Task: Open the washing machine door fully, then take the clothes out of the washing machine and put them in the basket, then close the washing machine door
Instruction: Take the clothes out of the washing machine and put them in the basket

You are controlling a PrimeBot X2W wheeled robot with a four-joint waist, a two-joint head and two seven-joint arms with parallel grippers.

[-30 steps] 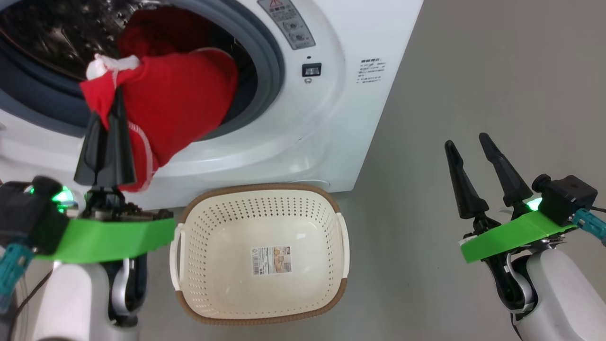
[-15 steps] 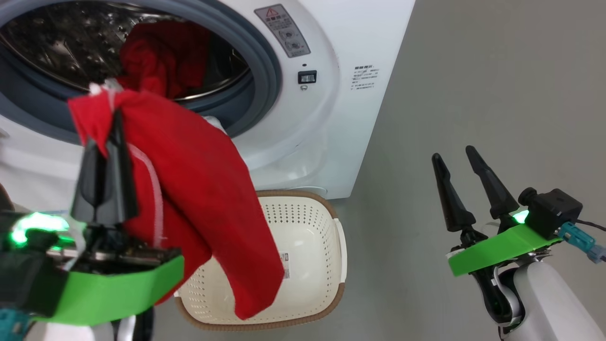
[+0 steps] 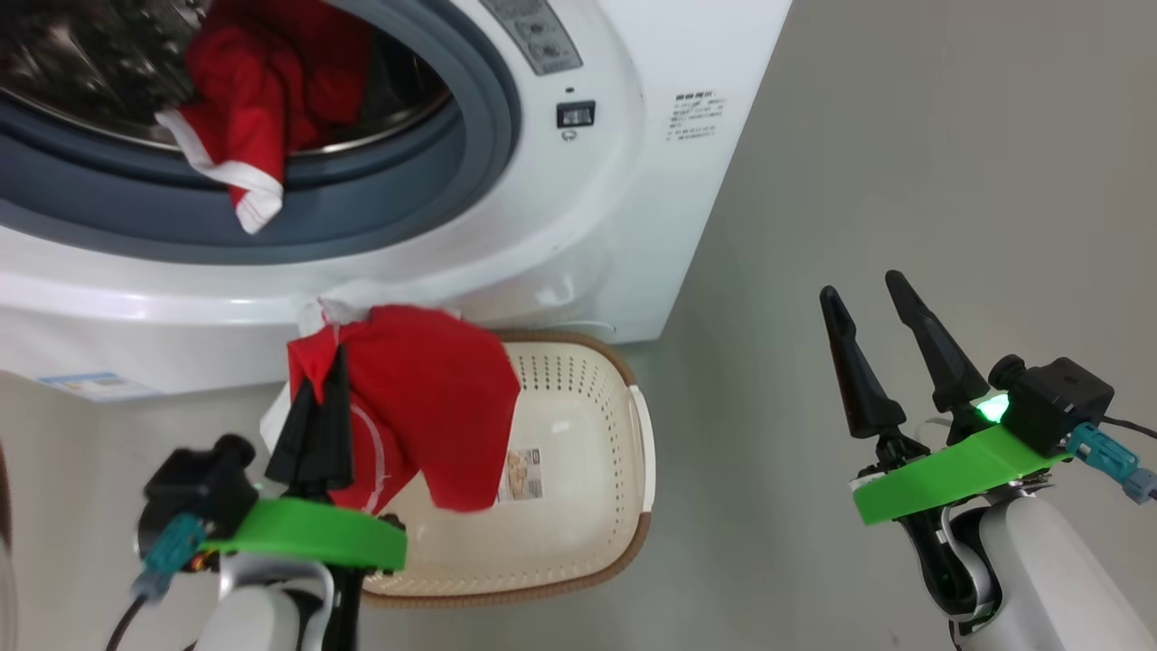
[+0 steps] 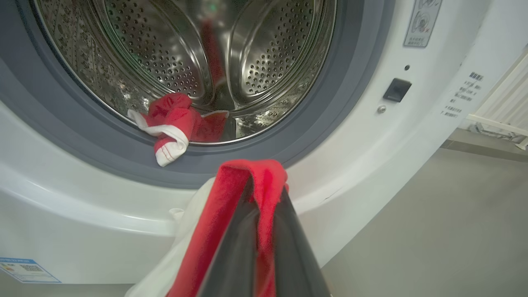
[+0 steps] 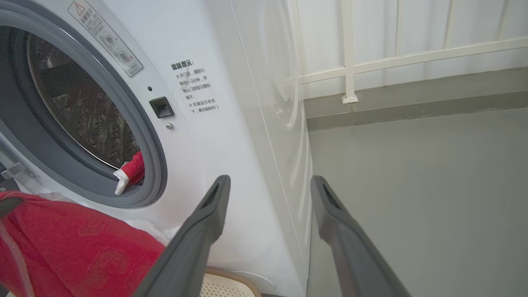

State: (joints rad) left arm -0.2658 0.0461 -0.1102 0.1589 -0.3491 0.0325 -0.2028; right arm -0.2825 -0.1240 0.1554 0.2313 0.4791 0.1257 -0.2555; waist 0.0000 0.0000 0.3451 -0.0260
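Observation:
My left gripper (image 3: pixel 324 375) is shut on a red garment (image 3: pixel 425 407) that hangs over the left part of the cream basket (image 3: pixel 587 506) on the floor before the white washing machine (image 3: pixel 578 226). The left wrist view has that red garment (image 4: pixel 243 194) draped over my shut fingers (image 4: pixel 288 247). A second red garment with a white band (image 3: pixel 239 99) lies at the drum's mouth, its end drooping over the grey rubber ring (image 3: pixel 389 212). My right gripper (image 3: pixel 868 303) stands open and empty at the right, over bare floor. The door is out of view.
Grey floor (image 3: pixel 904 136) stretches to the right of the machine. A white railing (image 5: pixel 350 70) runs along the wall behind it. A small blue sticker (image 3: pixel 90 384) sits low on the machine's front at the left.
My left gripper has carried the red garment out of the drum and down to the basket. A second garment now shows at the drum's mouth. The head camera has shifted; the right gripper is much as before.

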